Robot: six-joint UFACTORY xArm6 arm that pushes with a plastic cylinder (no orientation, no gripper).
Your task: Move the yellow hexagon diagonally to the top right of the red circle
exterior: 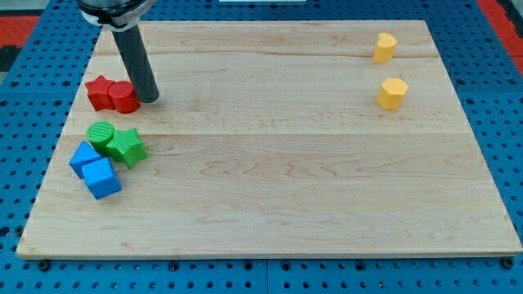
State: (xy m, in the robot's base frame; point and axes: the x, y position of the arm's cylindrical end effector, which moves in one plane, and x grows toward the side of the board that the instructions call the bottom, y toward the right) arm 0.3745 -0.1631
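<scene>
The yellow hexagon (392, 92) lies at the view's right, below a second yellow block (385, 47) near the top right. The red circle (124, 97) lies at the view's left, touching a red star-like block (100, 91) on its left. My tip (149, 99) rests on the board just right of the red circle, touching or nearly touching it, and far left of the yellow hexagon.
A green circle (101, 135) and a green star (127, 147) lie below the red blocks. Two blue blocks (83, 156) (102, 177) sit just below them near the board's left edge. The wooden board (278, 180) is ringed by a blue pegboard.
</scene>
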